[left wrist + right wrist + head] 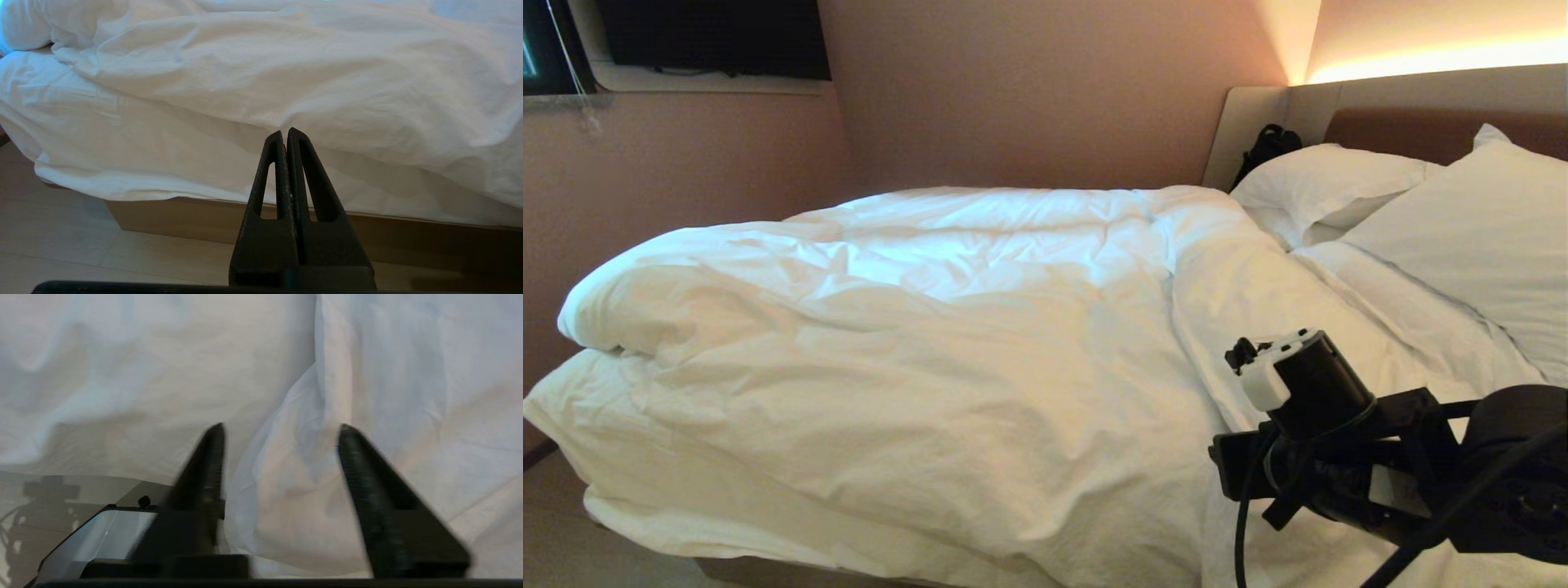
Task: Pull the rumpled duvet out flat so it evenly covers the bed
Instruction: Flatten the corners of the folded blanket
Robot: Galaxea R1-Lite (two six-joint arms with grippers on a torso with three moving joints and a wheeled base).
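Right gripper (281, 435) has its two black wedge-shaped fingers spread apart with nothing between them, pointing at a soft vertical fold of the duvet (915, 343) near the bed's (171, 216) front edge. From the head view only the arm's chunky black wrist housing shows, low on the right over the white cloth. Left gripper (285, 132) sits parked lower down by the bedside, its textured black fingers pressed together, aimed at the overhanging cover and the tan wooden base. That duvet is thick, puffy and heavily creased, bunched up over most of the mattress with a rounded rolled edge at the far left. Two plump white pillows (1462, 220) lean on the reddish-brown padded headboard (1258, 122).
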